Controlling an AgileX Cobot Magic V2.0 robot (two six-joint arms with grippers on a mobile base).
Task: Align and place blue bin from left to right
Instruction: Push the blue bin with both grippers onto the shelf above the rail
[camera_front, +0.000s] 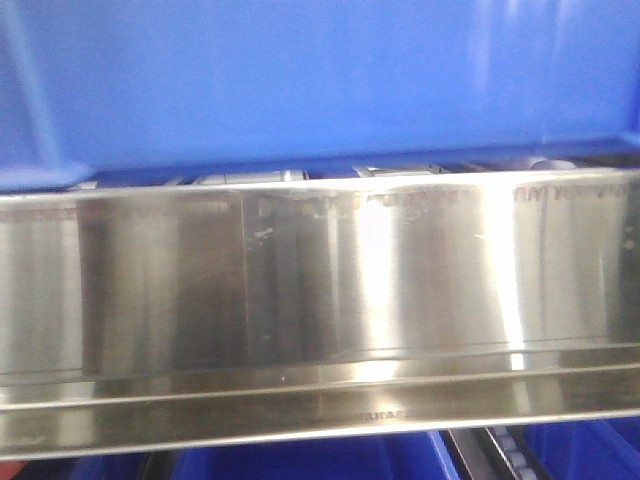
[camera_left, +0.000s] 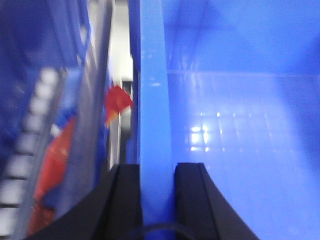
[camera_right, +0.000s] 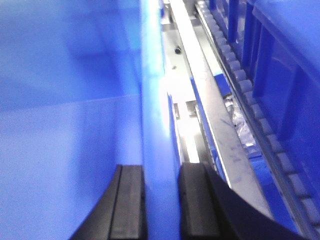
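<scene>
The blue bin (camera_front: 320, 80) fills the top of the front view, its smooth wall just above a steel rail. In the left wrist view its rim (camera_left: 154, 125) runs straight up the frame, and my left gripper (camera_left: 157, 172) is shut on that rim, one black finger on each side. In the right wrist view the opposite rim (camera_right: 156, 125) sits between the black fingers of my right gripper (camera_right: 162, 172), which is shut on it. The bin's empty inside (camera_left: 240, 140) shows glossy with light spots.
A shiny steel shelf rail (camera_front: 320, 290) crosses the front view, with darker blue tubs (camera_front: 300, 462) below it. Roller tracks (camera_right: 235, 75) and a steel strip (camera_right: 210, 105) run beside the right rim. Red packets (camera_left: 116, 100) lie in a tub left of the left rim.
</scene>
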